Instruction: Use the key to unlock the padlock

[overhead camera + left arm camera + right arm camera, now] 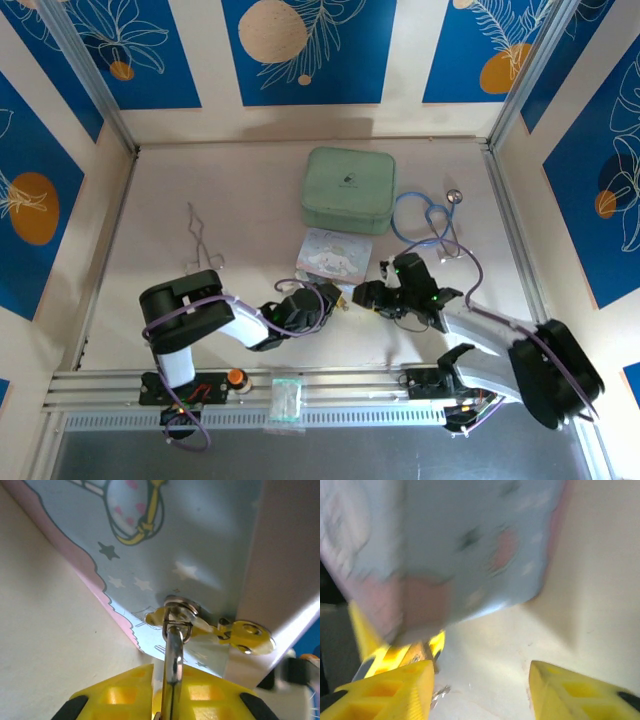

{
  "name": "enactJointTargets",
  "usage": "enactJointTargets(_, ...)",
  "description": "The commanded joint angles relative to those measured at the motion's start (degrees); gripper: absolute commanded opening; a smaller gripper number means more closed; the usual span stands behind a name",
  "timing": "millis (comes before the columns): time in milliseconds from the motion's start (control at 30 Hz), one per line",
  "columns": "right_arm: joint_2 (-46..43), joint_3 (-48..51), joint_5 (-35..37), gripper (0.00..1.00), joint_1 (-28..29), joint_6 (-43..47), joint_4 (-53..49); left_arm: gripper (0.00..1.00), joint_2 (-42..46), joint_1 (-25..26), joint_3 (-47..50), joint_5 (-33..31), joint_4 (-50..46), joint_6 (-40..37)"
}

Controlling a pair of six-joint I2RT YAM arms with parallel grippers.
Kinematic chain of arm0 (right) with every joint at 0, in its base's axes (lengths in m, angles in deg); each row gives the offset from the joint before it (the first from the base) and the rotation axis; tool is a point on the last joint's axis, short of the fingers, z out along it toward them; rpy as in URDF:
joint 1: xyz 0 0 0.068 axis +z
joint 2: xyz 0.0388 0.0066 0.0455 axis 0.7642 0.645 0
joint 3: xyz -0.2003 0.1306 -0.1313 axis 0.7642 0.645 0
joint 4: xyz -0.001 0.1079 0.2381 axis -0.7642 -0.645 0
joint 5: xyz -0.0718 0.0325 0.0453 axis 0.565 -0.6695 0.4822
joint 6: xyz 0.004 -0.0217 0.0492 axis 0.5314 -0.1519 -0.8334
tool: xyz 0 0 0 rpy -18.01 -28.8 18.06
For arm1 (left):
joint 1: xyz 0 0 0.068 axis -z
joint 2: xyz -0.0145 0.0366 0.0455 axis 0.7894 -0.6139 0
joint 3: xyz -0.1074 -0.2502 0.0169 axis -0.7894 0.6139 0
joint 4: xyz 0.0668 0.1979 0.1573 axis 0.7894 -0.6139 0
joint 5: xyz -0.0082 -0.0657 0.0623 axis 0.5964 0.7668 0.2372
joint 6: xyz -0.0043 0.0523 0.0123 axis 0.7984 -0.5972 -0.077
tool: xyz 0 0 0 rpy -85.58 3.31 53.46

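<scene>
Left gripper (172,677) pinching the padlock (174,647), its silver shackle hooked through the gold clasp (245,635) on the pastel tin's (210,540) near edge, right gripper (482,680) just to its right, jaws spread wide over the table (600,605)

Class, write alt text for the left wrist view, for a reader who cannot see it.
The yellow left end effector is shut on the padlock, whose thin silver shackle passes through the gold hasp of a pastel blue cartoon tin. The pale table lies to the left.
</scene>
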Motion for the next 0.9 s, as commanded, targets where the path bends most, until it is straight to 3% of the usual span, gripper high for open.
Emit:
enactJointTargets(0, -6.32, -1.81, 19.91, 0.77, 8.49, 9.94, -9.44, 0.0, 1.21, -1.09, -0.79, 2.02, -4.21, -1.22)
enactJointTargets(67, -8.37, -1.89, 23.08, 0.95, 10.15, 11.35, -10.78, 0.0, 2.17, -1.47, -1.19, 2.75, -7.99, -1.01)
enactJointTargets(133, -9.21, -1.38, 22.62, 1.0, 11.43, 13.76, -9.23, 0.0, 2.84, -1.55, -1.33, 2.93, -9.88, -0.93)
enactJointTargets(233, -9.19, -1.27, 27.21, 0.86, 15.97, 17.39, -7.75, 0.0, 3.37, -1.72, -1.29, 3.02, -9.99, -1.1)
enactJointTargets(333, -8.91, 0.82, 27.0, 0.46, 20.74, 24.43, 0.03, 0.0, 3.88, -1.9, -1.29, 3.37, -10.41, -1.34)
enactJointTargets(367, -8.9, 1.12, 27.82, 0.41, 22.42, 26.22, 1.68, 0.0, 4.0, -1.97, -1.37, 3.6, -10.57, -1.3)
enactJointTargets(533, -8.08, 0.74, 33.05, 0.4, 25.92, 31.2, 2.82, 0.0, 4.3, -2.0, -1.36, 4.15, -10.75, -1.23)
enactJointTargets(867, -0.93, -1.03, 33.4, 0.39, 29.63, 35.73, 4.98, 0.0, 5.49, -2.09, -1.41, 5.16, -11.49, -1.31)
